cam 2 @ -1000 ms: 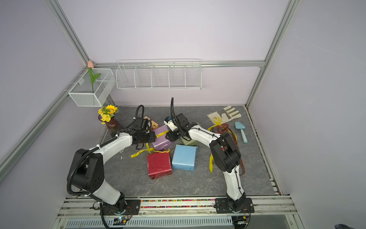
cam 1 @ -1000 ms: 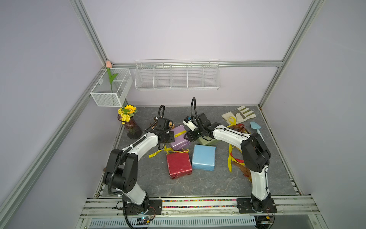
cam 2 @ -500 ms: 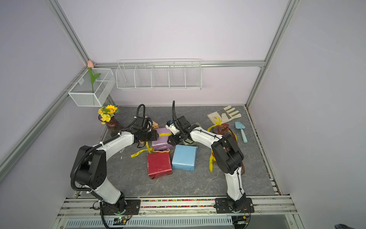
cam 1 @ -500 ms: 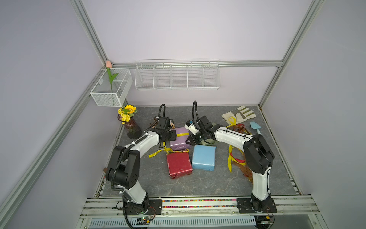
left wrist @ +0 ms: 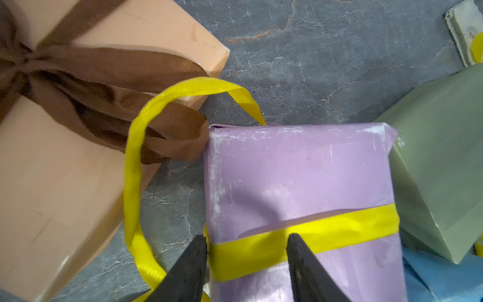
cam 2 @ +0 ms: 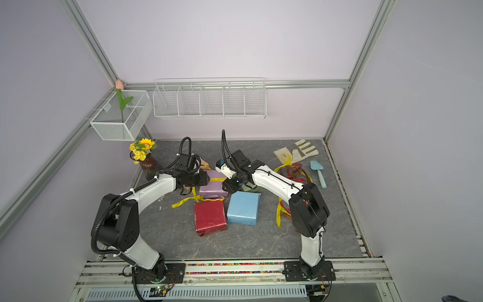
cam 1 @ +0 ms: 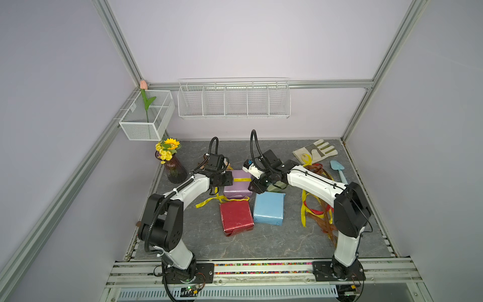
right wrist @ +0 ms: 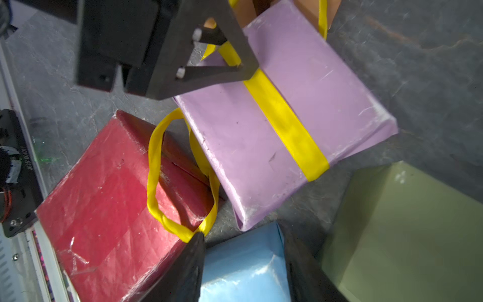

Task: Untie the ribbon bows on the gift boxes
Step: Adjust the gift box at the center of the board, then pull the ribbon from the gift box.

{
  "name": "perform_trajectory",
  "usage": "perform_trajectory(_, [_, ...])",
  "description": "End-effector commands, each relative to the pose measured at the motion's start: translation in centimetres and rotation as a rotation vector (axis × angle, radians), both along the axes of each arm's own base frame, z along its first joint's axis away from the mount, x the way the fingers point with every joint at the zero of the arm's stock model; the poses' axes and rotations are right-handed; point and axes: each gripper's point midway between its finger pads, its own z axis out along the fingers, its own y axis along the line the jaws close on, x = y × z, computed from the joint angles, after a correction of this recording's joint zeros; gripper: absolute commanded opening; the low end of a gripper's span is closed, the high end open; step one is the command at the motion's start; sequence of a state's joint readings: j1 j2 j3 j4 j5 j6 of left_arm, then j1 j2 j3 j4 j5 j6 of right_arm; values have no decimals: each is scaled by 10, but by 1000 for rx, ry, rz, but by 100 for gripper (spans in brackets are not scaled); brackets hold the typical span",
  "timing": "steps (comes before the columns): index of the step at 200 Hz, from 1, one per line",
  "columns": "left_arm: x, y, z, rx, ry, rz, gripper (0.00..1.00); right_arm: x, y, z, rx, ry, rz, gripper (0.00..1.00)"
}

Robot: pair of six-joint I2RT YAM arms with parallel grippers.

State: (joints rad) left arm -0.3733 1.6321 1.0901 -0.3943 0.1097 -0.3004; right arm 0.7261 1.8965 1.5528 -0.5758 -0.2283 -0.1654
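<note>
Your L gripper (left wrist: 247, 243) has its jaws apart, straddling the yellow ribbon (left wrist: 339, 224) band at the edge of the lilac gift box (cam 1: 236, 187), which sits mid-frame in both top views. Your R gripper (right wrist: 243, 240) is spread too, nothing clamped, over the light blue box (right wrist: 243, 272), w/ the ribbon's loose loop ending right at one fingertip. The brown bow (left wrist: 104, 78) on the tan-orange box (left wrist: 52, 183) is still tied.

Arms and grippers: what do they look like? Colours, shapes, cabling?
Both match: the left arm and right arm have white link shells, black joints, black base plates and black corrugated cable hoses. The left gripper and right gripper have black tapered fingers.
</note>
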Motion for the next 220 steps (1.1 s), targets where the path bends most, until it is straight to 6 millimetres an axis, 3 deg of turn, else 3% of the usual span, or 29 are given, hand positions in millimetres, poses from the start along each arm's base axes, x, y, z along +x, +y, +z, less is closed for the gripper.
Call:
perform_trajectory(1, [-2, 3, 20, -8, -48, 18, 52, 13, 5, -10, -33, -37, 32, 52])
perform_trajectory(48, [-21, 11, 30, -18, -66, 28, 52, 36, 33, -26, 7, -64, 78, 52])
perform_trajectory(117, [-55, 26, 7, -34, -60, 85, 52, 54, 48, -31, 24, -128, 85, 51])
perform_trajectory(147, [-56, 29, 5, -24, -62, 92, 51, 56, 54, -32, 32, -124, 91, 51])
perform_trajectory(220, [-53, 27, 11, -52, -80, 107, 51, 53, 56, -56, 14, -69, 102, 43])
